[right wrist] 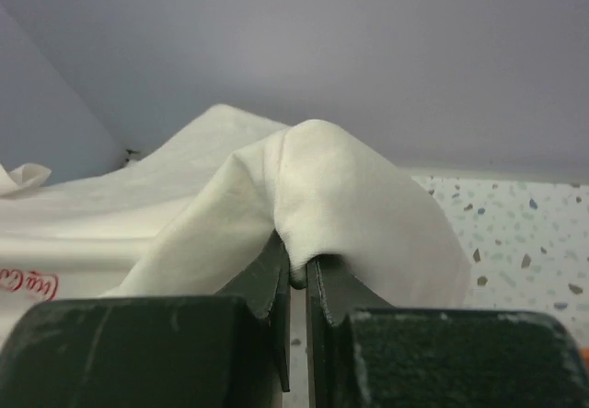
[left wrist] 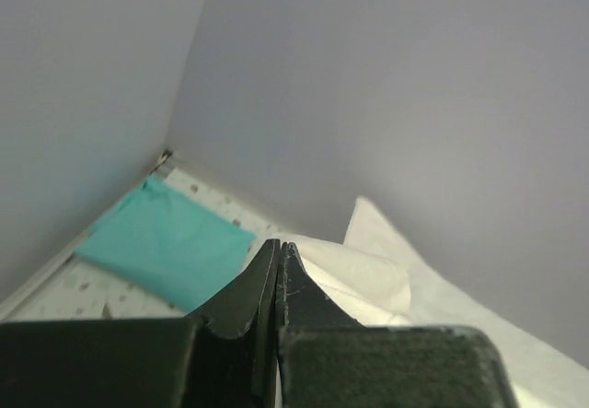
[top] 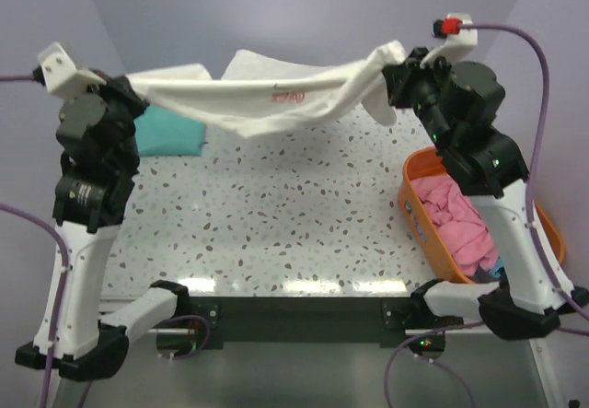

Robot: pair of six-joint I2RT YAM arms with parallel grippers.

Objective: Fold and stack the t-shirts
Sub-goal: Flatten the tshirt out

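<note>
The large cream t-shirt hangs stretched in the air over the back of the table, with small red text facing up. My left gripper is shut on its left end, and my right gripper is shut on its right end. In the left wrist view the jaws are pressed together, with cream cloth just beyond them. In the right wrist view the cream cloth drapes over my closed fingertips. A folded teal t-shirt lies flat at the back left corner.
An orange plastic basket stands at the right edge beside the right arm, holding a crumpled pink t-shirt and a bit of blue cloth. The speckled tabletop is walled at the back and sides.
</note>
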